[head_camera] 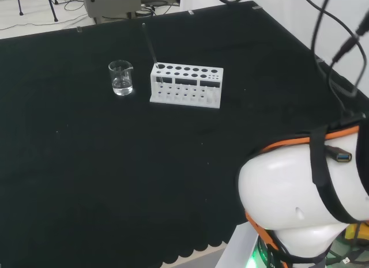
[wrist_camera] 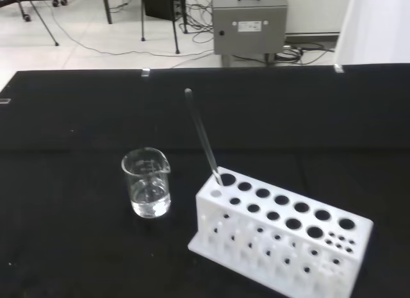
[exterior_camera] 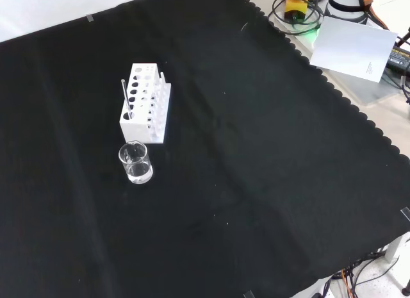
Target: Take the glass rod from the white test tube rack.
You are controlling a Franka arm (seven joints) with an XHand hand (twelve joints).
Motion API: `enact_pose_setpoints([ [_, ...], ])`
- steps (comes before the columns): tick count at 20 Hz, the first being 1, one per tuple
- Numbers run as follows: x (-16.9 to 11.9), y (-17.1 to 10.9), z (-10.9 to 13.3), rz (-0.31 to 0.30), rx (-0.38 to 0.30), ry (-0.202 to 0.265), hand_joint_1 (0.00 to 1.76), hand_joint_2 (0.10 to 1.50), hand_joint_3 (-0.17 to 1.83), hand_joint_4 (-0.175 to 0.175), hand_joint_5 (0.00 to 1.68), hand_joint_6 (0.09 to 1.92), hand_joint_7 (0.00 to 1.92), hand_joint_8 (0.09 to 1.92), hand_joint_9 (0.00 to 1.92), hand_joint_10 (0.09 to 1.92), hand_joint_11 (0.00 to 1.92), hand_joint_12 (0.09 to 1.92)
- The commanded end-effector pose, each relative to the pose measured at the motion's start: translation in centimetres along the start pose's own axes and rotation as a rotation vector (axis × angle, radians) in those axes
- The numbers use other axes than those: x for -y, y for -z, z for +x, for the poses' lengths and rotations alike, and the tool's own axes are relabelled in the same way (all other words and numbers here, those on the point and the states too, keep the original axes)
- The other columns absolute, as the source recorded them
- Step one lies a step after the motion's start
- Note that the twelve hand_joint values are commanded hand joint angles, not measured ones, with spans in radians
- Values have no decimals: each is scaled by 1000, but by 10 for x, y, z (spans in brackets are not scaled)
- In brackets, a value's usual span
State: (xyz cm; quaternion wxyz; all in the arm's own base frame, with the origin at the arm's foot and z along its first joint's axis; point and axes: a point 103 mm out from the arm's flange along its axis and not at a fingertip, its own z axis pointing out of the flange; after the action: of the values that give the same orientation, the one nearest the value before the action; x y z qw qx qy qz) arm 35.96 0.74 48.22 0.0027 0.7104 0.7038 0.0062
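Glass rod (wrist_camera: pixel 204 136) leans in rack (wrist_camera: pixel 282 237) end hole, beaker (wrist_camera: pixel 147 183) beside; fingers' state: cannot tell.

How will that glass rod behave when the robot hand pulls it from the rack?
The glass rod looks thin and smooth, so probably light, stiff, slippery and breakable. It leans in an end hole of the white rack, so pulling along its tilt seems safer. Laid down, it would likely roll; the beaker stands close by.

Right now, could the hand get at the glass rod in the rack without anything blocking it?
Probably yes. The rod sticks up tilted from an end hole of the rack; only the beaker stands nearby, apart from it.
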Motion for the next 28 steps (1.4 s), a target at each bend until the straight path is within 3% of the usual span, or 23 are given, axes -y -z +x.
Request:
enact_pose_setpoints([
  [1, -66, 1, 36, -20, -20, 108, 611, 875, 394, -163, 213, 87, 230, 911, 475, 901, 290, 1449],
  [7, -114, -5, 66, -14, -13, 175, 609, 874, 392, -161, 222, 87, 247, 910, 509, 900, 303, 1446],
  [13, -158, -31, 91, 32, -10, 205, 608, 873, 390, -160, 229, 87, 270, 907, 533, 893, 308, 1444],
  [19, -195, -48, 114, 17, -7, 254, 608, 873, 388, -159, 235, 87, 279, 902, 543, 887, 309, 1443],
  [24, -218, -68, 121, 32, 6, 279, 608, 874, 387, -159, 239, 87, 285, 901, 555, 887, 309, 1443],
  [28, -230, -86, 114, 54, 18, 277, 608, 876, 386, -160, 243, 87, 300, 900, 626, 879, 314, 1443],
])
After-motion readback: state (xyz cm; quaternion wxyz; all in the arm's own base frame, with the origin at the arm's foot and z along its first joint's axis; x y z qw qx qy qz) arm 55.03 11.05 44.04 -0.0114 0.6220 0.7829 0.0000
